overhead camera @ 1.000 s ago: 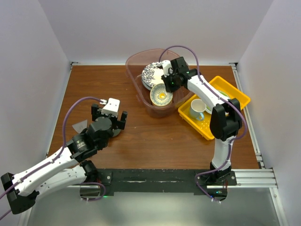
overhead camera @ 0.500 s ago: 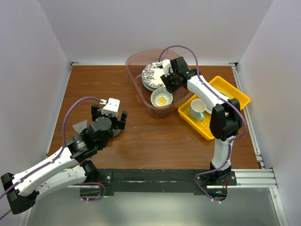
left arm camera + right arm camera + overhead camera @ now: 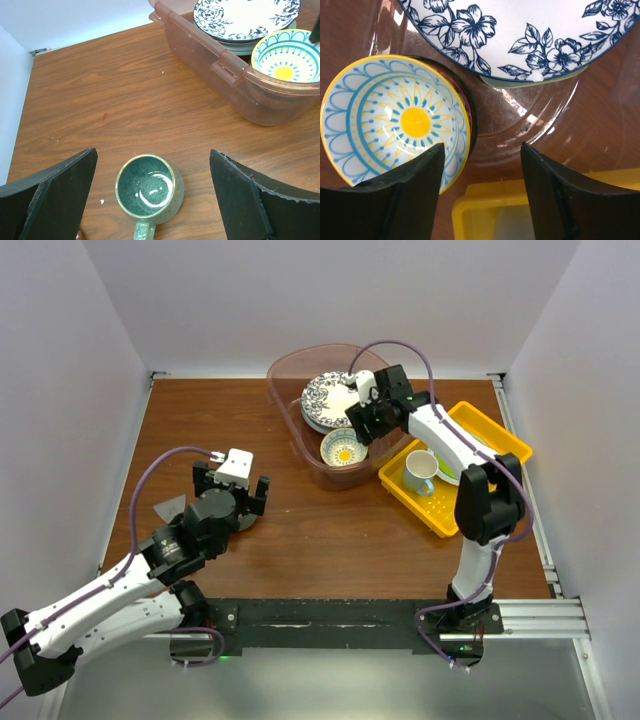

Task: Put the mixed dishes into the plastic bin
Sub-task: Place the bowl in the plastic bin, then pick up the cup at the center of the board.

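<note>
- Left claw [image 3: 152, 197]: mine, spread to its widest and holding nothing. It hangs over the counter [image 3: 200, 420], well apart from the plastic bin [image 3: 290, 370], on the bin's left and nearer the arm bases.
- Teal mug [image 3: 150, 186]: upright on the counter directly beneath my left claw, well below the two fingers and touched by neither, and outside the bin. The handle points back towards my wrist.
- Handling, teal mug: I judge it to be glazed stoneware, rigid, fairly heavy for its size, slick on the glaze and liable to chip if knocked against the bin wall. The best hold looks to be across the round body, a finger on either flank and clear of the handle. A pinch on the rim wall would be the second choice.
- Right claw [image 3: 480, 187]: mine, fingers parted with nothing between them, poised over the bin's near right corner.
- Yellow-and-blue patterned bowl [image 3: 395, 120]: inside the bin at its near end, resting on a darker dish whose edge shows beneath it.
- Blue floral plate [image 3: 520, 30]: inside the bin at its far end, topping a small stack.
- Yellow perforated tray [image 3: 500, 440]: just beside the bin's right side, not for packing.
</note>
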{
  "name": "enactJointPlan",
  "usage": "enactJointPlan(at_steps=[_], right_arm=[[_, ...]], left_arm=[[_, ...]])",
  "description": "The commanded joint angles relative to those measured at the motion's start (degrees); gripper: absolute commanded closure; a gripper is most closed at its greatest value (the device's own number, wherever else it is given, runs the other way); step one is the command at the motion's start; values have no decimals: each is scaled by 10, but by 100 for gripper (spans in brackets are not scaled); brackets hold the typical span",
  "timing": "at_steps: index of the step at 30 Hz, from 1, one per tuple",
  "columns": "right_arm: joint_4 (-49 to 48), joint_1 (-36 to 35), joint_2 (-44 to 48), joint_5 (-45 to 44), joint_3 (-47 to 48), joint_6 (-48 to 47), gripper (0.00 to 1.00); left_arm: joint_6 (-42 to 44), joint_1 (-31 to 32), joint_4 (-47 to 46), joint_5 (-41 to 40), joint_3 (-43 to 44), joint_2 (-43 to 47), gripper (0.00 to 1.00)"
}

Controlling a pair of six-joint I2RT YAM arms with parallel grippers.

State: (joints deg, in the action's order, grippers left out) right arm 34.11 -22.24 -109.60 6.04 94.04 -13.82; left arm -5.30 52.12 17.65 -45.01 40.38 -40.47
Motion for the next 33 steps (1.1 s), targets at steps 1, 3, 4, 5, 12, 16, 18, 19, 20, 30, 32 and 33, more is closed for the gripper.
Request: enactJointPlan(at_steps=[1, 3, 4, 5, 12, 16, 18, 19, 20, 30, 32, 33], right_arm=[[-17, 8, 75, 78, -21, -8, 25], [-17, 15, 101, 99, -32, -14, 20], [-18, 18, 111, 113, -43, -15, 13], [-19, 26, 122, 137, -48, -16, 13], [-53, 72, 240, 270, -126, -19, 2], [-99, 101, 323, 346, -203, -3, 2], [-132, 120, 347, 392, -229, 5, 2], [-144, 127, 362, 404, -255, 13, 2], [-156, 141, 386, 417, -269, 20, 2], [-268, 191, 460, 494, -394, 58, 2], [-257, 193, 455, 497, -388, 44, 2], [-251, 194, 453, 497, -387, 41, 2]], left_arm=[[4, -4, -19, 4, -5, 3, 0], [2, -5, -20, 6, -5, 2, 0], [2, -6, -20, 6, -6, 3, 0], [2, -7, -21, 7, -6, 3, 0], [1, -12, -23, 18, -7, -2, 0], [1, -16, -24, 24, -8, -5, 0], [1, -17, -26, 26, -9, -8, 0], [2, -17, -27, 26, -9, -8, 0], [2, -18, -26, 27, -9, -9, 0], [6, -25, -31, 36, -13, -23, 0], [6, -26, -32, 37, -13, -26, 0], [6, -27, -32, 36, -13, -27, 0]])
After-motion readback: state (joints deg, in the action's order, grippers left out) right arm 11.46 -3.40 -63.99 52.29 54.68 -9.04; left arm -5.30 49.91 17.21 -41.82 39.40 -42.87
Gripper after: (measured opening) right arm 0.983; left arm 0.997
